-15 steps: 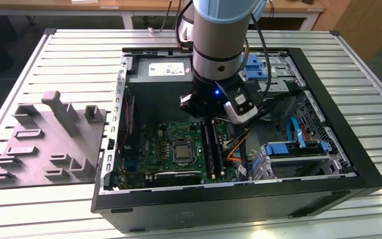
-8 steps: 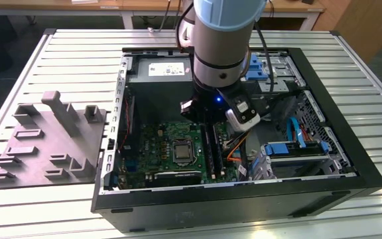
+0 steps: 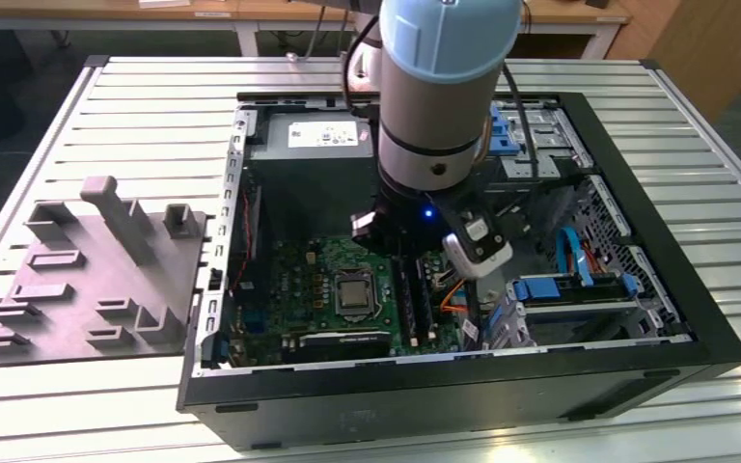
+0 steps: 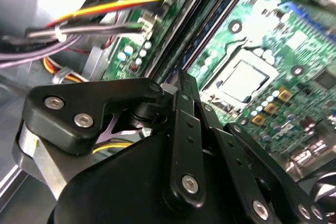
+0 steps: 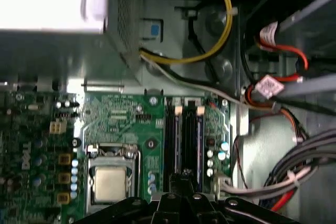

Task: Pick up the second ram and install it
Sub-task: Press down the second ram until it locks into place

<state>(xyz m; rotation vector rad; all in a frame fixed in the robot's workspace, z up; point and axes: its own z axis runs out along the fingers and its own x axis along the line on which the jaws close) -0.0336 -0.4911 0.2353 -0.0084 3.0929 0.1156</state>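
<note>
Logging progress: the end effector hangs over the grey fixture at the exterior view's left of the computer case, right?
No. The end effector is inside the computer case, over the memory slots, as the first wrist view shows; the grey fixture is where you say.

We are in a workshop or robotics lab. An open desktop computer case [image 3: 628,318] lies on a worktop [image 3: 139,106] of ribbed aluminium profiles, with a grey fixture block [image 3: 88,280] of upright posts on the exterior view's left. Beyond the worktop we see wooden benches [image 3: 281,14] on white frames. A grey robot arm [image 3: 442,96] reaches down into the case.
</note>
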